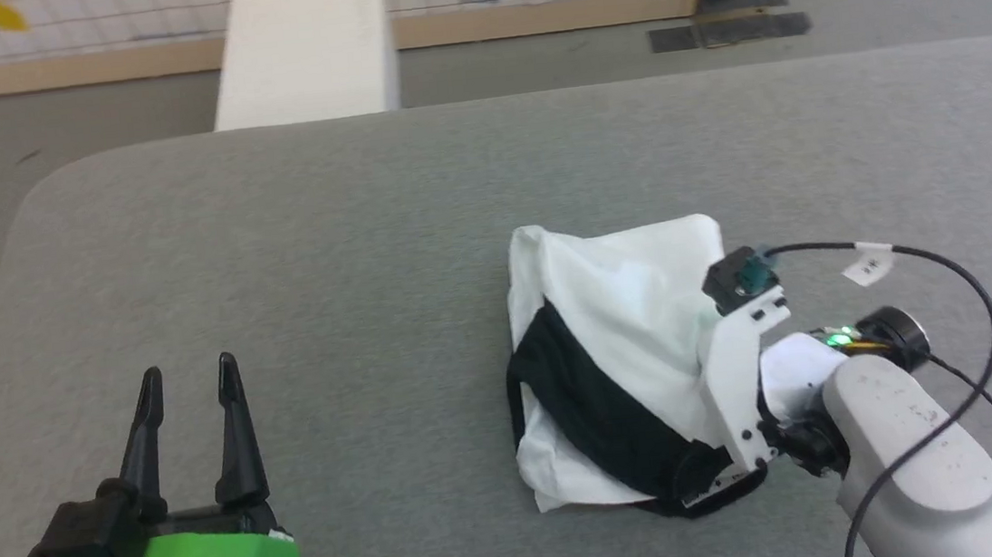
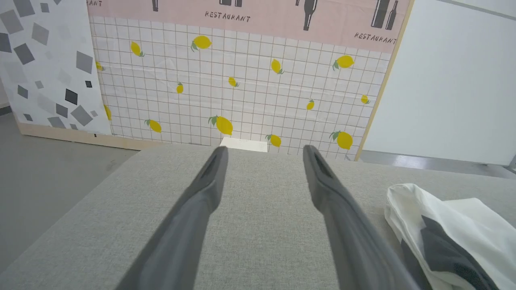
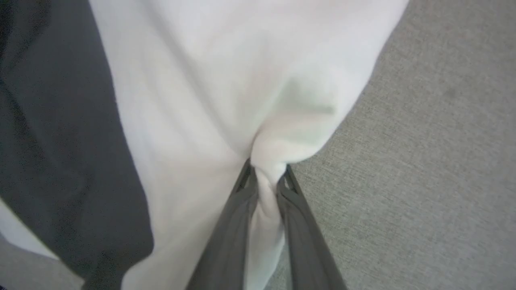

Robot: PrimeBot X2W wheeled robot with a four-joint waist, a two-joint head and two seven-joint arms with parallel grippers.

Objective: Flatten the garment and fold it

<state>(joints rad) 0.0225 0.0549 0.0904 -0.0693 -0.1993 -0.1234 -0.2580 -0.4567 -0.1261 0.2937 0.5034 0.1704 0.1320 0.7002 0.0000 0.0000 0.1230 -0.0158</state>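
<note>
The garment lies bunched in a loose bundle on the grey table, right of centre, white cloth on top with a black sleeve band crossing its front. Its chest print is hidden. My right gripper is shut on a pinch of the white cloth at the bundle's right edge, and the white wrist bracket covers the fingers in the head view. At the lower left my left gripper stands open and empty, well apart from the garment, fingers pointing toward the far edge.
A white block stands on the floor beyond the table's far edge. A lemon-print tiled wall lies behind it. A black cable loops over my right forearm. Bare grey table surface stretches left of the garment.
</note>
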